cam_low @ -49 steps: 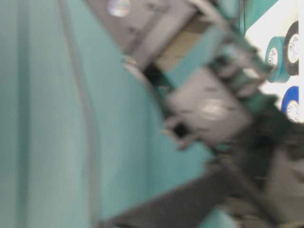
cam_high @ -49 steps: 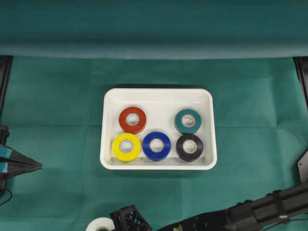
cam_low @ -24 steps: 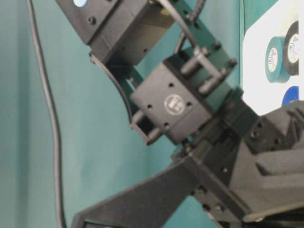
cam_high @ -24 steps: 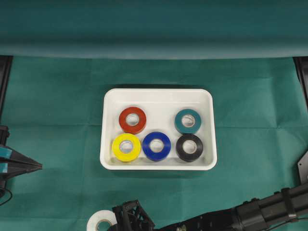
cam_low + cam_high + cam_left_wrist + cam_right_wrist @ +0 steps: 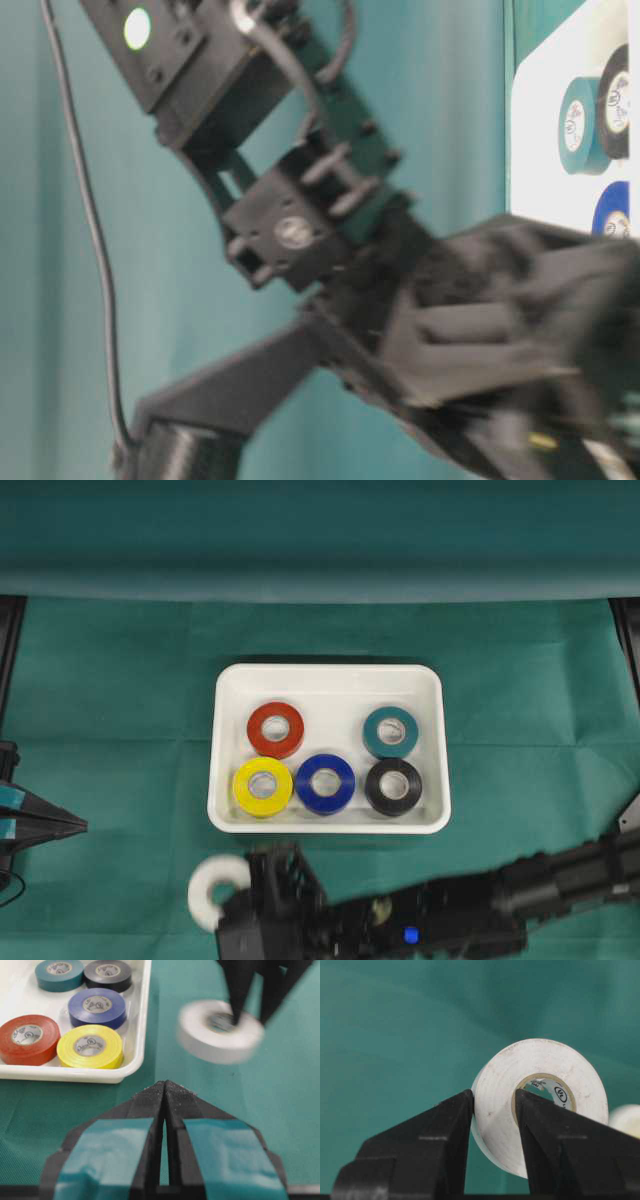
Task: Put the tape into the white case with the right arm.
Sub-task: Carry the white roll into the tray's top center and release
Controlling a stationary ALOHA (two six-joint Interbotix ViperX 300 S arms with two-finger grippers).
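Right gripper [image 5: 492, 1110] raised white tape [image 5: 213, 891] nearer white case [image 5: 330, 675].

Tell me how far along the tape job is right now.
Five rolls already sit in the white case. The right gripper is shut on the white tape, pinching its wall, in front of the case. Left to do: carry it over the rim and release it inside. The left gripper is shut.

Robotics laboratory test bench. The table [image 5: 120, 680] is covered wall to wall in a creased green cloth, with a matching green backdrop [image 5: 320, 530] behind. Two black robot arms occupy its edges: the left arm [image 5: 30, 820] and the right arm [image 5: 520, 900]. No domestic furnishings visible.
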